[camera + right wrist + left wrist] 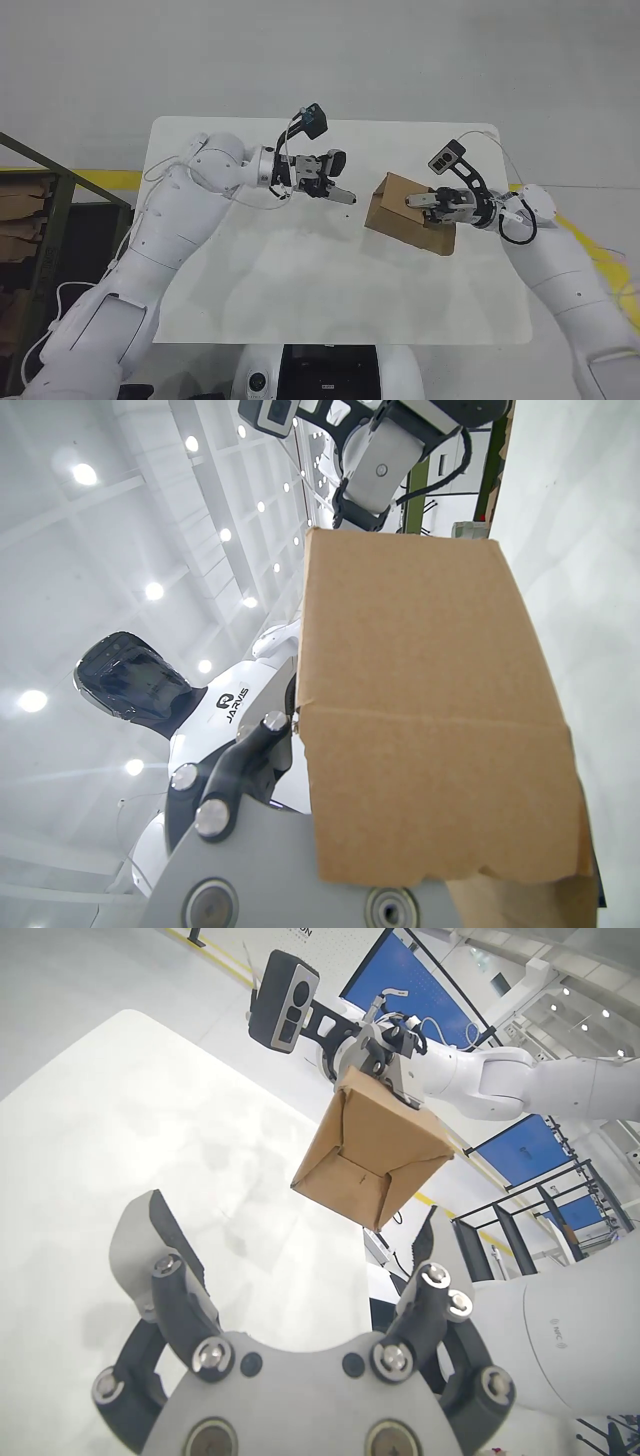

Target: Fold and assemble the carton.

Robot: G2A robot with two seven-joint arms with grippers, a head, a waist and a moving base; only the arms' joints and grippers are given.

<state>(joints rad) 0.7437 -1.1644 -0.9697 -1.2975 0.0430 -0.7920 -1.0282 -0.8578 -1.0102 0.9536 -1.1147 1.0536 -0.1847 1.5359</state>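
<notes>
A brown cardboard carton (405, 212) hangs tilted above the right half of the white table (300, 290), formed into a box shape. My right gripper (420, 200) is shut on its upper wall. In the left wrist view the carton (370, 1153) shows its folded end flaps facing my left gripper (295, 1238), which is open with nothing between its fingers. That left gripper (345, 196) hovers a short gap to the left of the carton. In the right wrist view the carton (430, 710) covers most of my right gripper, with one finger (250, 750) showing beside it.
The table's near and left parts are bare. A rack holding flat cardboard sheets (25, 215) stands off the table's left side. A yellow floor line (105, 178) shows to the left and right of the table.
</notes>
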